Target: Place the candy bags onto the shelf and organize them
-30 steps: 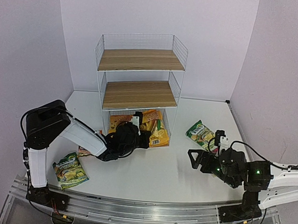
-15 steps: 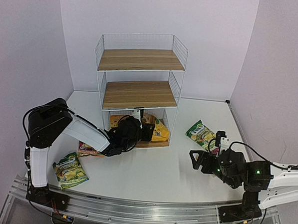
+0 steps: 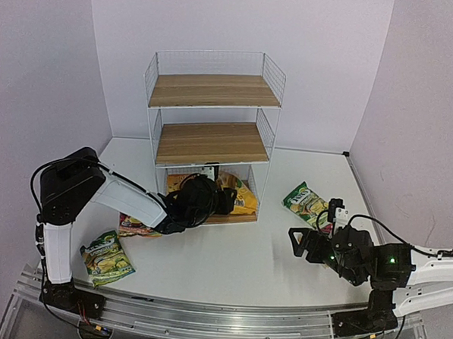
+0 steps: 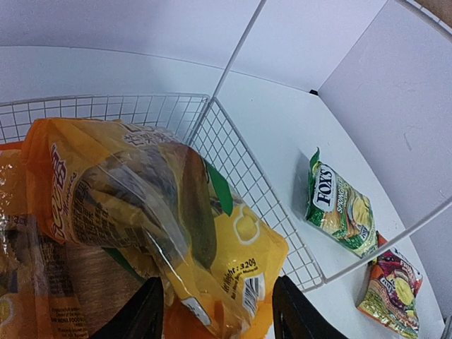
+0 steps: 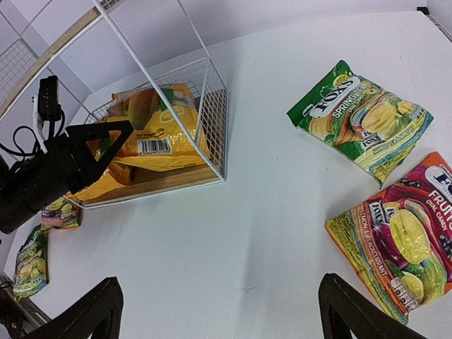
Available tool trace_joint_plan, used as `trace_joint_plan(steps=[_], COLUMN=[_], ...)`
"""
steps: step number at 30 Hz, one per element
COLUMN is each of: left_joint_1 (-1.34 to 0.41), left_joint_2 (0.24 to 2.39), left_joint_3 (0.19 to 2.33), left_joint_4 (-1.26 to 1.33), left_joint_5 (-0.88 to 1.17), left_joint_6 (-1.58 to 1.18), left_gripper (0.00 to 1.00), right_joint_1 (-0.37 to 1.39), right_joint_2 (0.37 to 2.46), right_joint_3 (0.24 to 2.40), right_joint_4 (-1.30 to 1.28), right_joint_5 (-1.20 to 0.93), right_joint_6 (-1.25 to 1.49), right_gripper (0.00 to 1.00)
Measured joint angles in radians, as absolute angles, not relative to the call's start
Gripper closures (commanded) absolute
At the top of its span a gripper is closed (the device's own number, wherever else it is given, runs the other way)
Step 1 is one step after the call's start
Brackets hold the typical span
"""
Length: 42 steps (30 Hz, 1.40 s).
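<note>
Worrying about the retreat — the left gripper (image 4: 215, 300) is sitting spread wide around the yellow bag (image 4: 155, 212) slumping on the bottom tier of the shelf (image 3: 213, 142), so backing out crooked is risking dragging it along, while the right gripper (image 5: 222, 311) is idling open-jawed, empty.

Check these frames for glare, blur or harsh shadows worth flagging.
Top external: soft, even light, only faint shadows on the table, and the shelf is sharp. Left wrist: the yellow bag crowds the lens, and sheen on its clear film hazes the print beneath. Right wrist: crisp, with small glints on the red bag and no washout.
</note>
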State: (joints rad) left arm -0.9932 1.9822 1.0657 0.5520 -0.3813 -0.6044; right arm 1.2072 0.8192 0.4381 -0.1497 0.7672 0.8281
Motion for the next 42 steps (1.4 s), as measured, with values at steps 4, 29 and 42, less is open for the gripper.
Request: trace_joint_plan(steps=[4,29,42], left_joint_1=[-1.011,-1.027,-1.000], left_joint_2=[1.937,1.880,1.897], left_joint_3=[1.058,0.981,0.973], left_joint_4=[0.508,0.435,0.409], left_joint_5=[-0.378,-0.376,-0.402], left_joint_6=[-0.637,-0.794,-0.850], left_gripper=[0.48,1.00,1.00], right_joint_1=[1.207,1.207,1.207], right_joint_2=[0.819,0.845,0.836], right_joint_3=[0.438,0.438,0.437], right_joint_4=[-0.152,-0.152,-0.152], right_joint_5=[0.775,0.804,0.814], right_joint_6=[0.828,0.832,0.842], right_gripper=[0.07,0.07,0.07])
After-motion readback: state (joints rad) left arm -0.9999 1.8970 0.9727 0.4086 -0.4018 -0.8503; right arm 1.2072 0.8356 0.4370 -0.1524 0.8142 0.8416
